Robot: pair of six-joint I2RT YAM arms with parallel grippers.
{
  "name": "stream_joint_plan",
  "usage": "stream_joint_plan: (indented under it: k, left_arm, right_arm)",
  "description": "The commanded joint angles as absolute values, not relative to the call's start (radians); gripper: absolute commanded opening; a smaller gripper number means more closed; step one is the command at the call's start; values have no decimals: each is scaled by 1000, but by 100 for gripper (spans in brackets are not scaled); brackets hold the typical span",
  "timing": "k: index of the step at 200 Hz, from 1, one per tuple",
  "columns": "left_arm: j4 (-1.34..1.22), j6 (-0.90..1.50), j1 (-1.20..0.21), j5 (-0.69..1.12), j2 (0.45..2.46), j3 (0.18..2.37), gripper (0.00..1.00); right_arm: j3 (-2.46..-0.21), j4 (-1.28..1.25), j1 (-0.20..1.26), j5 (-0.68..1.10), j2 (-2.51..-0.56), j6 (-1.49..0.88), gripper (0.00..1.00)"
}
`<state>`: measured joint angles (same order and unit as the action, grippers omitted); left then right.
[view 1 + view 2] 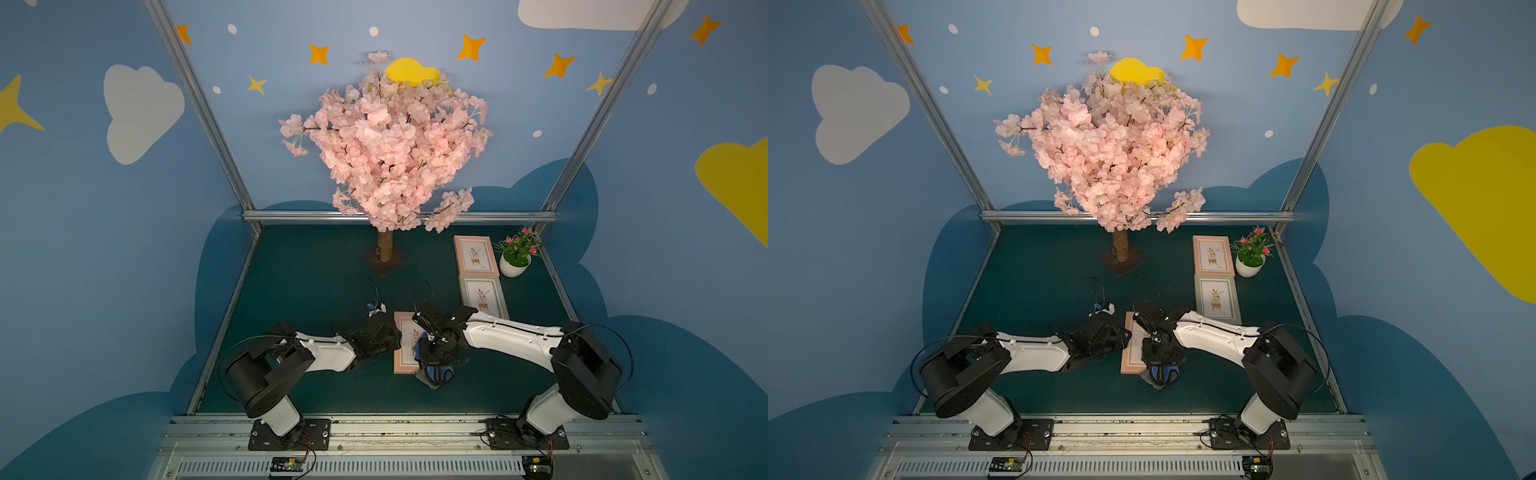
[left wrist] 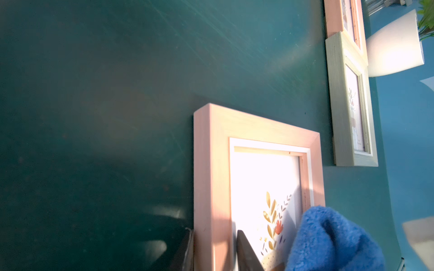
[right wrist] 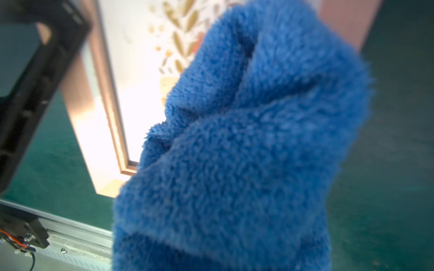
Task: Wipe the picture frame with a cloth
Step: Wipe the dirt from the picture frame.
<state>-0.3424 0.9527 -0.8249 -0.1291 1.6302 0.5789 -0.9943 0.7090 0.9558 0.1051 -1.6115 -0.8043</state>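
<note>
One dark green mat (image 1: 316,291) is covering the tabletop between blue cloud-painted walls (image 1: 83,249). A white pot (image 1: 514,268) is holding a flowering plant (image 1: 517,245). The left gripper (image 2: 213,237) is pinching one rail of the picture frame (image 2: 211,164) between narrowly parted fingers. The right gripper (image 1: 434,361) is clamping the bunched cloth (image 3: 246,140), which is draping over that frame's edge.

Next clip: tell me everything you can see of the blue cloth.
The cloth is plush, fuzzy blue microfibre, and a dark grey reverse shows at its near end in a top view. It is bunched into thick folds, not spread flat. The right gripper pinches it from above, fingertips buried in the pile. It lies on the near right part of the pink picture frame, covering part of the print, and spills past the frame's near edge onto the green table. No tag shows.
</note>
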Motion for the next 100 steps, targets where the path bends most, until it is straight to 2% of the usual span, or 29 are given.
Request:
stream_joint_plan:
  k: [1, 72, 100]
  left_arm:
    - [-141, 971, -823, -98, 1693, 514, 32]
    - [-146, 976, -822, -95, 1695, 511, 32]
    - [-146, 977, -822, -92, 1698, 515, 32]
  right_arm:
    - [-1029, 696, 987, 131, -1648, -799, 0]
    - [-940, 844, 933, -12, -1585, -793, 0]
    - [-980, 800, 969, 19, -1604, -784, 0]
